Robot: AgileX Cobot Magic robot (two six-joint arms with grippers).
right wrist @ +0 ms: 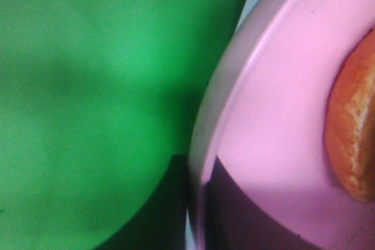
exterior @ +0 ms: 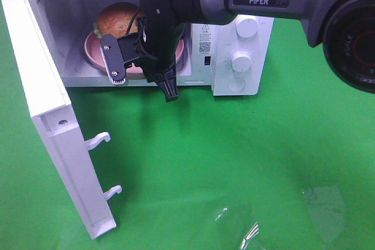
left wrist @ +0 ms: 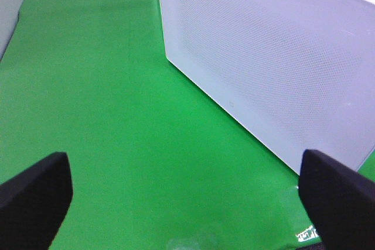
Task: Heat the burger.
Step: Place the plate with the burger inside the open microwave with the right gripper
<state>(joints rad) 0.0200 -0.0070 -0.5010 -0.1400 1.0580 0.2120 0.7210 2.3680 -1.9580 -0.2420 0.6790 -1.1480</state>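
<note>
The burger (exterior: pixel 117 19), with a domed golden-brown bun and a green edge, lies on a round pink plate (exterior: pixel 92 48) inside the open white microwave (exterior: pixel 234 27). My right gripper (exterior: pixel 140 62) reaches into the opening and is shut on the plate's front rim. In the right wrist view a dark finger (right wrist: pixel 246 215) presses on the pink plate (right wrist: pixel 275 115), and the bun's edge (right wrist: pixel 354 139) shows beside it. My left gripper (left wrist: pixel 187 203) is open with nothing between its black fingers (left wrist: pixel 35 197), low over the green cloth beside the microwave's open white door. It is hidden in the high view.
The microwave door (exterior: pixel 47 109) stands swung wide open to the left, its two latch hooks (exterior: pixel 99 140) pointing out. Two white knobs (exterior: pixel 241 60) sit on the right panel. Green cloth covers the table, with a crumpled clear film (exterior: pixel 252 226) at the front right.
</note>
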